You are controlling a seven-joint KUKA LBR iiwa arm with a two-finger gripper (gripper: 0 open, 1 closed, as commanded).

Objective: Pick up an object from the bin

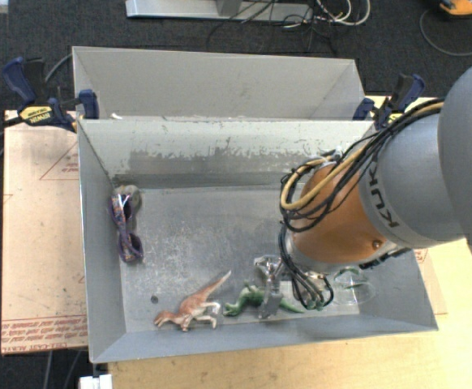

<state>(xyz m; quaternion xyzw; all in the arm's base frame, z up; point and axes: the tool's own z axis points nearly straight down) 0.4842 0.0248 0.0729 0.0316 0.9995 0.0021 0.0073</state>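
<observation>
Poised with gripper point(268, 297) right at the green toy lizard point(244, 303), just right of the tan dinosaur point(191, 308); jaw state impossible to tell. Risking a slip off thin, uneven limbs, or snagging the tan dinosaur alongside.

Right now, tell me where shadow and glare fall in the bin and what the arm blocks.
Camera view: soft, even light over the grey metal bin, no hard glare; a darker band along the foot of its back wall; the tan toy dinosaur casts only a faint shadow; the arm blocks the floor's right part, its gripper partly covering the green toy dinosaur.
</observation>
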